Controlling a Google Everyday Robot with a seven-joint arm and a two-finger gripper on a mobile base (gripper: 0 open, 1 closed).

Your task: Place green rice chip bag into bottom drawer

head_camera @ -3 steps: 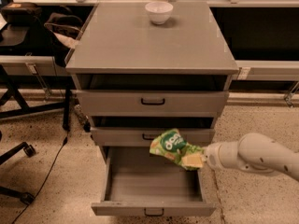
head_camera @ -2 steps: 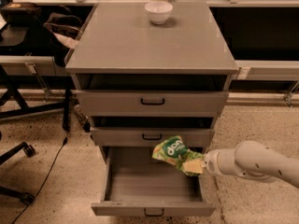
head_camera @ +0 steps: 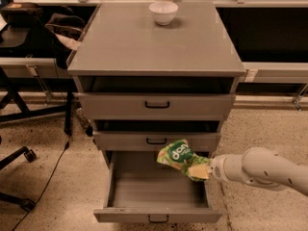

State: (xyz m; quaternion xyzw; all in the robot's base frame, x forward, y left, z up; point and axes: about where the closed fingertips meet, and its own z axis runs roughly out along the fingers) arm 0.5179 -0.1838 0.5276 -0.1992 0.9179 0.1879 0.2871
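Note:
The green rice chip bag is light green with a dark round logo and hangs tilted over the right side of the open bottom drawer. My gripper comes in from the right on a white arm and is shut on the bag's lower right end. The bag is above the drawer's floor, just below the middle drawer's front. The bottom drawer is pulled out and its inside looks bare.
The grey cabinet has two more drawers above, both slightly open. A white bowl stands on its top at the back. A chair base and a black cable lie on the speckled floor to the left.
The gripper and the bag have moved slightly lower and toward the drawer's right side. The drawers and bowl have not moved.

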